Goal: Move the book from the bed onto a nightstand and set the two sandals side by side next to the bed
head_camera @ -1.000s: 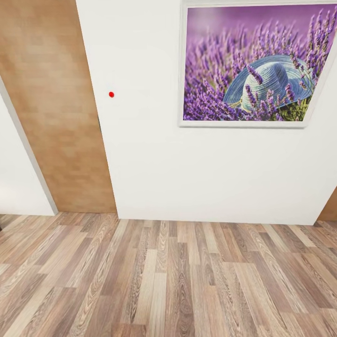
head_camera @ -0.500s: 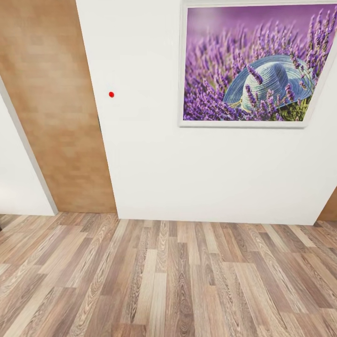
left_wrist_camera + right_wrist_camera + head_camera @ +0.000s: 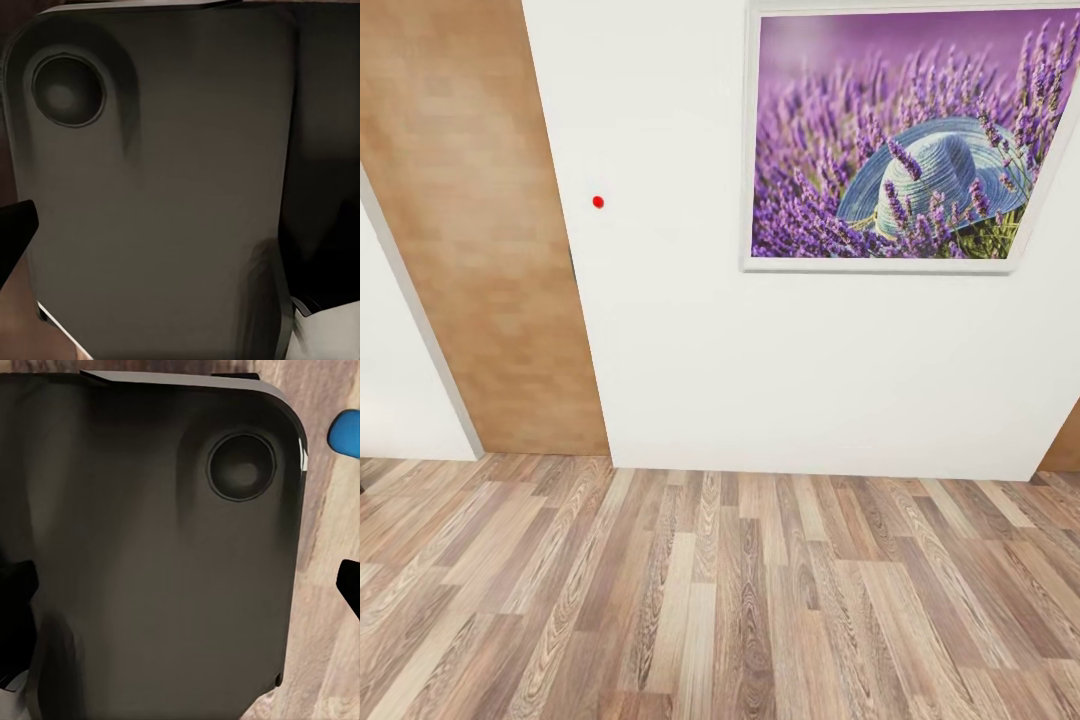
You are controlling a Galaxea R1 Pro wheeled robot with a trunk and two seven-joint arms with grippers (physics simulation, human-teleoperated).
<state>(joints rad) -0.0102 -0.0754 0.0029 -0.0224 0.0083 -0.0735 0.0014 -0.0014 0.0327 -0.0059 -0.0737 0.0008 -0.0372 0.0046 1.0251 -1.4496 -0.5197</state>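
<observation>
Bedroom wall (image 3: 680, 330) and lavender picture (image 3: 905, 135) face us; one blue sandal (image 3: 346, 433) lies on the floor (image 3: 740, 600). Nothing looks placed; pincer states we cannot tell.

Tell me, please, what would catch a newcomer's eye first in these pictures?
The big lavender picture with a blue hat, hanging on the white wall at the head view's upper right. Next, the brown door at the left and the wood-plank floor below. In the right wrist view, a bright blue scrap shows at the edge.
</observation>
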